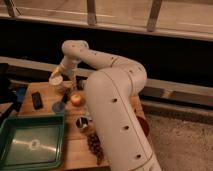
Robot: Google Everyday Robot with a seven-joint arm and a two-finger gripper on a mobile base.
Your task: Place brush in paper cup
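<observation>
The off-white paper cup (pixel 56 82) stands upright at the back left of the wooden table (pixel 75 150). My gripper (pixel 62 74) hangs from the white arm (pixel 100 65) in the air above the back left of the table. I cannot make out the slender dark brush as its own shape; it is hidden at the gripper or in the cup.
A flat black block (pixel 36 99) lies left of the cup. An orange fruit (pixel 76 99), a grey-blue disc (pixel 58 106) and a small dark metal cup (pixel 81 122) sit in front. A green tray (pixel 32 142) is at front left. A dark cluster (pixel 94 145) lies by my arm.
</observation>
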